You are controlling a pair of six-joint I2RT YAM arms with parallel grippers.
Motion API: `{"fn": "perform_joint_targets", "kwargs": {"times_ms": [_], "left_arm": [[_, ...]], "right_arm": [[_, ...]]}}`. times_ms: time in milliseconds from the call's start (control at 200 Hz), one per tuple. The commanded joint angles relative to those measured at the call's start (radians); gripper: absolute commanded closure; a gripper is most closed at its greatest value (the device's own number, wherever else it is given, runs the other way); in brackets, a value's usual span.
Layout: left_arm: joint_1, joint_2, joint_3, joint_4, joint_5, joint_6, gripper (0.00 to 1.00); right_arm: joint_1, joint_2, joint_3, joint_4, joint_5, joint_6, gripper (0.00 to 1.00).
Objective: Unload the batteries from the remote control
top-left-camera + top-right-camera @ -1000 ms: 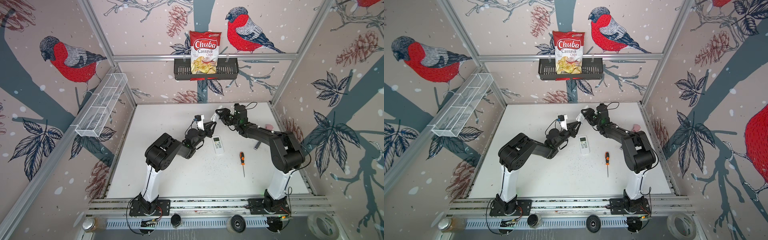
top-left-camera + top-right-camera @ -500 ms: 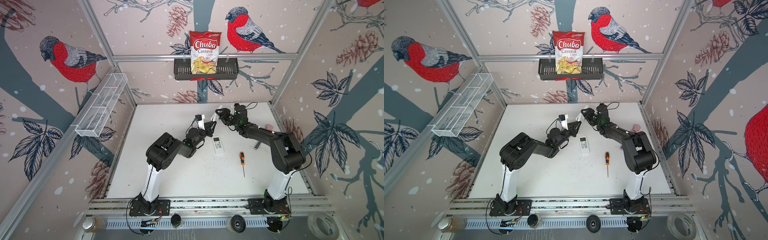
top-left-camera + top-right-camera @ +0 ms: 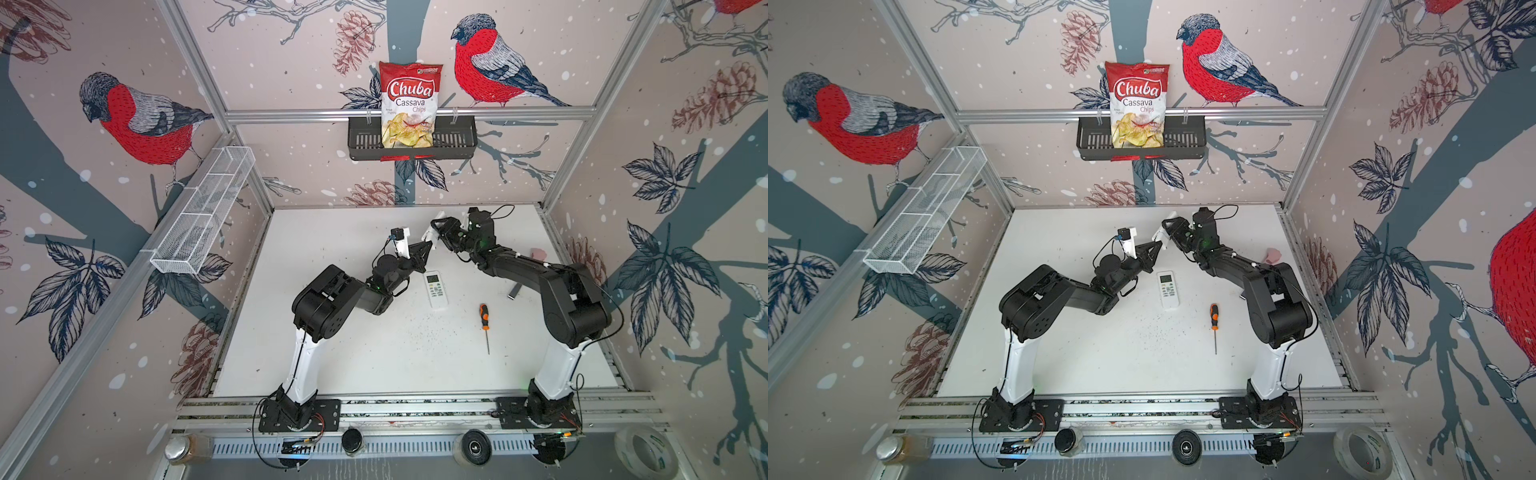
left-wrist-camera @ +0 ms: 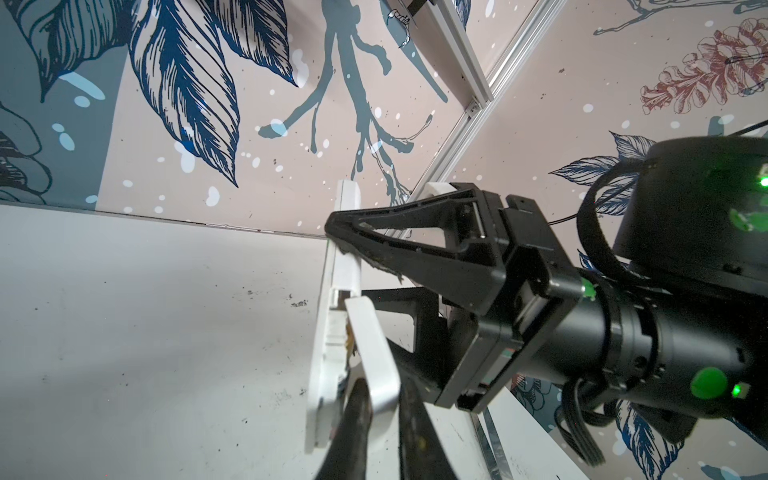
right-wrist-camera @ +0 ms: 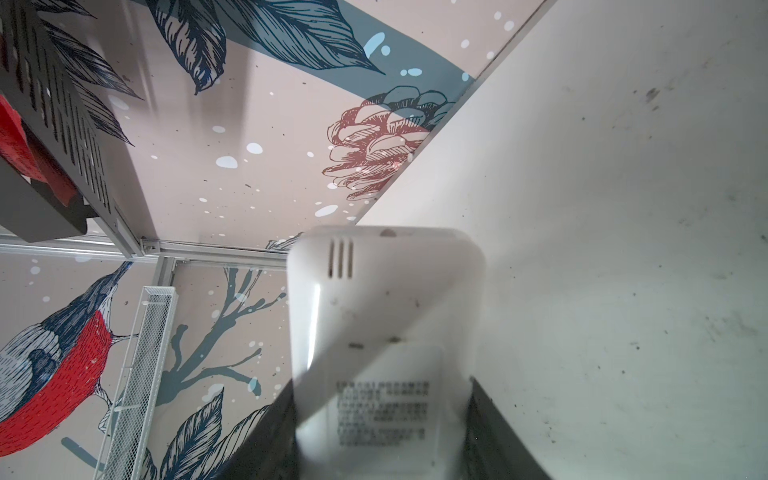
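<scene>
My right gripper is shut on a white remote control and holds it upright above the back middle of the table, its labelled back toward the right wrist camera. In the left wrist view the remote stands edge-on, and its battery cover is swung partly off the body. My left gripper is shut on the free end of that cover, one dark finger on each face. The batteries stay hidden behind the cover; only a small gold glint shows in the gap. In both top views the two grippers meet tip to tip.
A second white remote lies face up on the table below the grippers. An orange-handled screwdriver, a small dark bar and a pink lump lie to the right. A chips bag stands in a black wall basket.
The left gripper's jaws have narrowed onto the battery cover. Both arms and the held remote have hardly moved.
</scene>
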Motion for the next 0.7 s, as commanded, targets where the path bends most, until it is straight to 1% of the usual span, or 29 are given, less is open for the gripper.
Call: {"fn": "perform_joint_targets", "kwargs": {"times_ms": [0,255,450,595,690], "left_arm": [[0.002,-0.012,-0.006,0.031,-0.003,0.008,0.84],[0.002,-0.050,-0.067,0.066,0.017,-0.008,0.84],[0.004,-0.144,-0.176,0.107,0.001,0.002,0.84],[0.012,-0.206,-0.207,0.101,0.007,-0.001,0.84],[0.025,-0.247,-0.254,0.116,-0.002,-0.016,0.84]], "right_arm": [[-0.002,0.003,0.008,0.004,-0.004,-0.023,0.79],[-0.016,0.001,0.025,-0.025,-0.001,-0.043,0.79],[-0.026,-0.001,0.018,-0.047,0.005,-0.065,0.79],[-0.032,0.005,0.017,-0.059,0.002,-0.079,0.79],[-0.032,0.007,0.029,-0.092,-0.003,-0.104,0.79]]}}
